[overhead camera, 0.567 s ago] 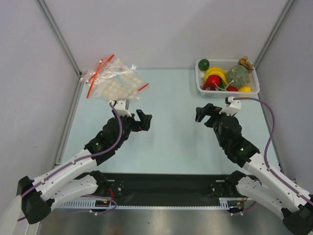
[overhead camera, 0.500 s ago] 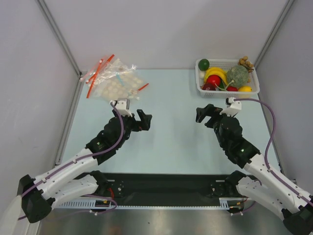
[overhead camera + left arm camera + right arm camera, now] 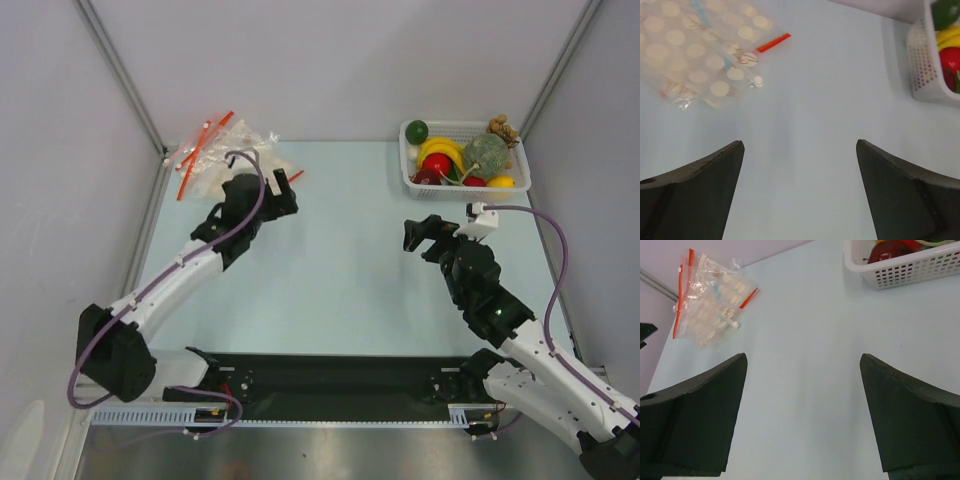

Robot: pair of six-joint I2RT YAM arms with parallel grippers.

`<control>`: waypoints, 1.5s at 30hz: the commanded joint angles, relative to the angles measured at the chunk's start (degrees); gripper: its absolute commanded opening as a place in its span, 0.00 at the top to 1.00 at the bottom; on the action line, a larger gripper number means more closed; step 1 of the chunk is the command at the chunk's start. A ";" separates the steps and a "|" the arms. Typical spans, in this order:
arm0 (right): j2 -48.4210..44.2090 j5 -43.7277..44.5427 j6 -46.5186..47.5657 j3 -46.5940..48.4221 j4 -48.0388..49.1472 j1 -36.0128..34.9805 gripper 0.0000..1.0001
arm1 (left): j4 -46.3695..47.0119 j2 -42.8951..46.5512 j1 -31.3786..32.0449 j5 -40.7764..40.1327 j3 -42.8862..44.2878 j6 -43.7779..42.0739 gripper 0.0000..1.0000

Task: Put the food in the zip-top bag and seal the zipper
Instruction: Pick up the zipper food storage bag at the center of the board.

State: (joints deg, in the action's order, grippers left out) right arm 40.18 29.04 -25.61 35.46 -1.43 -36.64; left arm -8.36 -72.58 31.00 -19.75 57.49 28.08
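Note:
The food lies in a white basket (image 3: 465,190) at the back right: a rough grey-green ball (image 3: 485,152), a shiny red fruit (image 3: 437,165), a dark red piece (image 3: 425,177) and a dark green ball (image 3: 417,130). A pile of clear bags (image 3: 215,150) with red strips lies at the back left. I cannot tell the plain zip-top bag or its zipper from the disc-patterned ones. My left gripper (image 3: 283,188) is open and empty, just right of the pile, over bare table (image 3: 800,145). My right gripper (image 3: 420,230) is open and empty, in front of the basket (image 3: 803,356).
Yellow bananas (image 3: 440,148), a brown grape bunch (image 3: 502,126) and a yellow piece (image 3: 500,182) share the basket. A disc-patterned bag (image 3: 700,55) with a red strip (image 3: 772,42) shows in the left wrist view. The basket corner (image 3: 925,65) is far right there. Grey walls close three sides.
My left arm has stretched out and swung back-left, bringing its gripper beside the bag pile. My right gripper has shifted only slightly. Both grippers stay open.

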 commanded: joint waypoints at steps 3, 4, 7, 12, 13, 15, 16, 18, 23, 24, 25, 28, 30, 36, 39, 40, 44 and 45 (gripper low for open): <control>0.33 -0.29 0.64 0.22 2.40 0.26 0.01 | -8.67 -9.50 -8.05 3.76 11.91 -1.26 0.00; 0.16 -0.47 0.56 0.22 2.40 0.26 0.01 | -9.47 -13.17 -8.67 3.23 13.50 -1.79 0.00; -0.19 -0.74 0.56 0.22 2.22 0.34 0.01 | -12.02 -19.76 -10.26 1.21 19.31 -3.73 0.01; -1.07 -1.09 0.12 -0.04 2.13 0.52 0.01 | -14.84 -29.01 -11.49 -5.19 29.92 -7.77 0.05; -0.99 -1.26 0.20 0.04 2.13 0.61 0.01 | -15.54 -30.68 -11.49 -6.43 31.61 -8.38 0.06; -1.07 -1.26 0.12 0.13 2.05 0.61 0.01 | -18.08 -36.48 -11.58 -8.19 37.74 -10.14 0.08; -1.16 -1.35 0.03 0.13 1.87 0.78 0.01 | -18.96 -38.76 -11.67 -9.85 39.95 -10.75 0.10; -1.33 -1.79 -0.06 0.22 1.87 0.78 0.01 | -22.56 -44.65 -11.67 -11.79 46.98 -11.99 0.13; -1.69 -2.41 -0.59 0.22 1.87 1.05 0.02 | -26.62 -53.01 -11.93 -15.41 56.83 -14.80 0.21; -1.60 -2.49 -0.76 0.22 1.87 1.13 0.02 | -27.75 -54.06 -12.37 -15.58 57.72 -14.80 0.22; -1.69 -2.76 -0.76 0.13 1.87 1.14 0.02 | -28.20 -55.99 -12.55 -15.58 58.60 -14.80 0.23; -1.86 -3.02 -0.94 0.13 1.87 1.31 0.02 | -28.82 -58.55 -13.69 -15.41 60.01 -15.24 0.24; -1.86 -3.28 -1.03 0.13 1.87 1.22 0.02 | -28.82 -59.87 -14.48 -14.53 60.28 -15.94 0.25; -1.95 -3.46 -1.03 0.13 1.87 1.40 0.02 | -29.87 -62.86 -15.53 -13.22 61.24 -17.09 0.28; -2.21 -3.37 -1.11 0.13 1.70 1.40 0.02 | -31.19 -63.57 -15.88 -13.04 62.04 -15.86 0.40; -2.22 -3.37 -1.11 0.13 1.70 1.40 0.02 | -31.45 -63.57 -16.06 -12.86 62.12 -15.08 0.47; -2.48 -3.46 -1.11 0.13 1.78 1.49 0.02 | -31.46 -62.25 -16.94 -13.65 60.29 -13.58 0.92; -2.48 -3.46 -1.11 0.05 1.70 1.49 0.02 | -31.28 -61.03 -16.94 -14.09 59.76 -13.23 0.99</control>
State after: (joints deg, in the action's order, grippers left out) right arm 38.46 25.41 -26.33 35.46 -1.43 -35.40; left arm -39.38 -136.62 14.74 -32.82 116.49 13.54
